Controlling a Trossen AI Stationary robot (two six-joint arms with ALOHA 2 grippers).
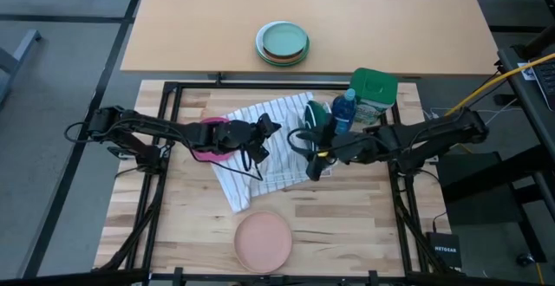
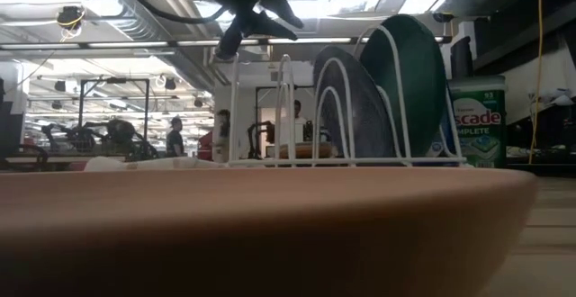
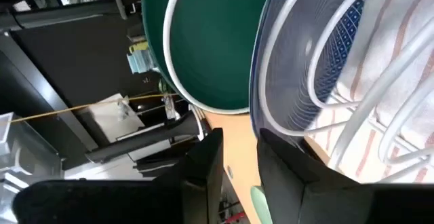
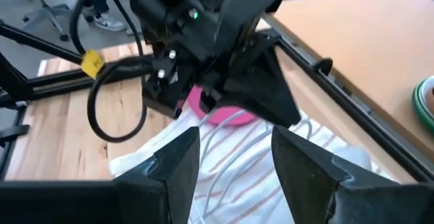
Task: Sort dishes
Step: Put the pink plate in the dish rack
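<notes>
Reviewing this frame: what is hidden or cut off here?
- Magenta plate: high view, mostly covered by the left gripper.
- Dark green plate and blue bowl: low view, lower parts hidden by the salmon-pink plate.
- Right gripper: high view, fingers indistinct against the dish rack.

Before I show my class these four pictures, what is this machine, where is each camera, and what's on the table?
It is a robot with two dark arms, each ending in a two-finger claw. One camera looks straight down, one sits at table height, one rides each wrist. The left claw and right claw hover open and empty over a white wire rack on a striped towel. The rack holds a dark green plate and a blue bowl. A magenta plate and a salmon-pink plate lie outside it.
</notes>
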